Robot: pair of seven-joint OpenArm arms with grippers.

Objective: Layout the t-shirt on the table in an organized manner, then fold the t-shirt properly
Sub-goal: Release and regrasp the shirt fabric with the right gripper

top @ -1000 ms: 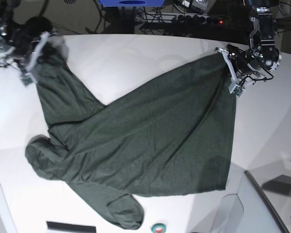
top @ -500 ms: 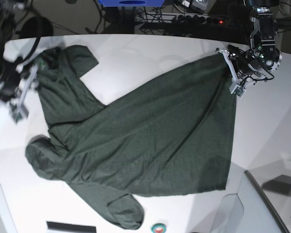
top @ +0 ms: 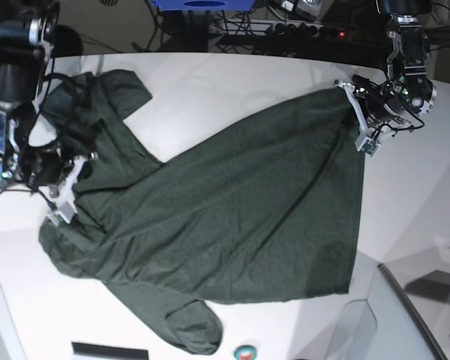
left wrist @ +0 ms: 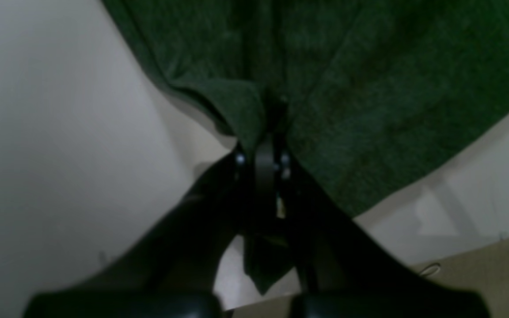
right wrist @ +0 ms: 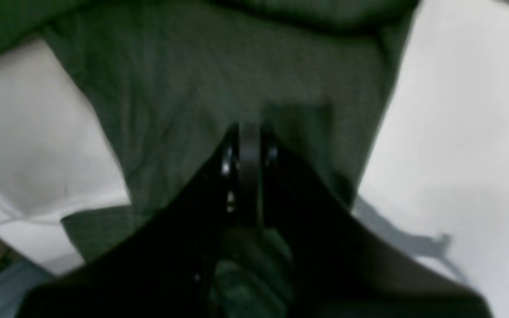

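Pinching t-shirt (top: pixel 232 217): left claw (left wrist: pixel 267 132), right claw (right wrist: pixel 248 132); every view shows table (top: pixel 232 82).

The white table (top: pixel 232 82) has a curved far edge running toward twelve o'clock. A dark green t-shirt (top: pixel 232 217) lies spread across most of it, one corner reaching up toward two o'clock, a sleeve trailing toward six, another part bunched near ten. Bare tabletop shows at three and nine.
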